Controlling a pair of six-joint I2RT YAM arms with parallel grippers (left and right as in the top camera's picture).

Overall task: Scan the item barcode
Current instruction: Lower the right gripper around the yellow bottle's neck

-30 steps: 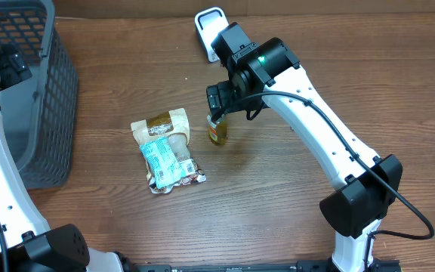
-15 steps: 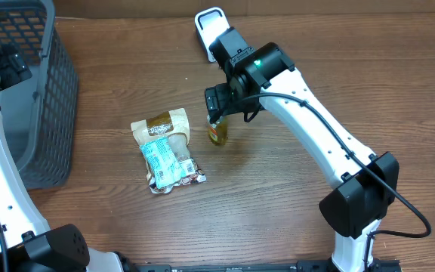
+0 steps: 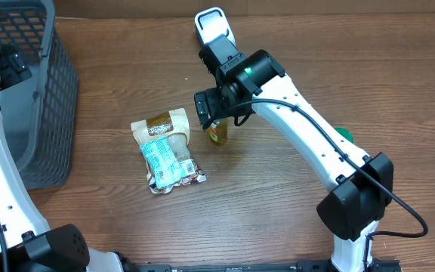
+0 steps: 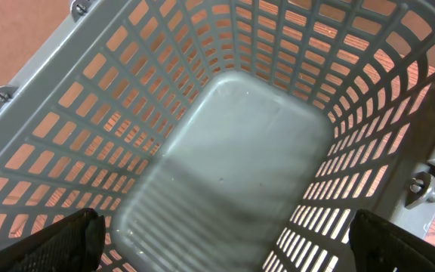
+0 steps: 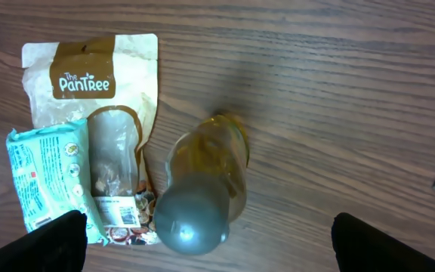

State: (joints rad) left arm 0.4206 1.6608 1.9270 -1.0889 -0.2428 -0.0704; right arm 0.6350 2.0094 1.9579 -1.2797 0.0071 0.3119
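The basket (image 3: 47, 91) filled the ten o'clock corner of the table (image 3: 278, 227). The left gripper (image 4: 225, 245) hung over it, jaws spread, holding nothing. Near the centre lay the pouch (image 3: 165, 127). Just at its three o'clock stood the bottle (image 3: 217, 134), with the right gripper (image 3: 207, 112) above it, jaws wide apart and empty. We judged the bottle light, stiff, smooth and easily toppled. We would grip its body below the cap (image 5: 191, 223). We could not see a barcode on the bottle.
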